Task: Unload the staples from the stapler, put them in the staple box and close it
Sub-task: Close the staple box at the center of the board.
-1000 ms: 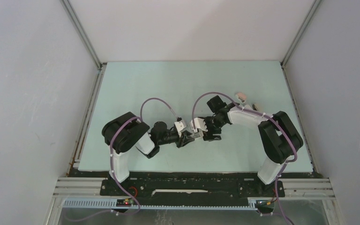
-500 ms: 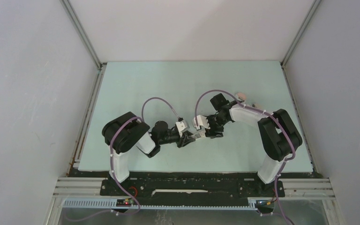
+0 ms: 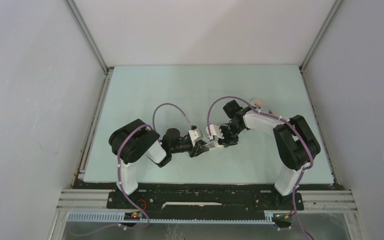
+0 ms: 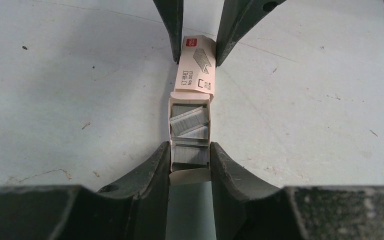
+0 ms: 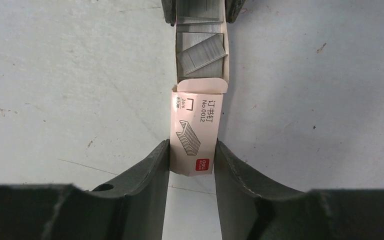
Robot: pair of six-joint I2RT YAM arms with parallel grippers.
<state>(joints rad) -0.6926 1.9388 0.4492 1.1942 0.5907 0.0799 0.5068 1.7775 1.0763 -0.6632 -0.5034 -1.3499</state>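
A small pinkish-white printed staple box (image 4: pixel 196 65) is held between both grippers above the table, its inner tray slid partly out. My left gripper (image 4: pixel 190 155) is shut on the tray end. My right gripper (image 5: pixel 191 155) is shut on the printed sleeve (image 5: pixel 198 135). Grey staple strips (image 4: pixel 190 125) lie loose in the open tray and also show in the right wrist view (image 5: pixel 200 52). In the top view the left gripper (image 3: pixel 200 147) and right gripper (image 3: pixel 218 142) meet at the box (image 3: pixel 210 144). A small white-pink object (image 3: pixel 256 103) behind the right arm may be the stapler; I cannot tell.
Another small white item (image 3: pixel 273 113) lies beside the right arm's upper link. The pale green table (image 3: pixel 180 90) is walled on the left, right and far sides. The right arm's cable loops over the middle of the table.
The right gripper has closed on the box, with the left gripper still holding it. The right wrist has drawn back slightly.
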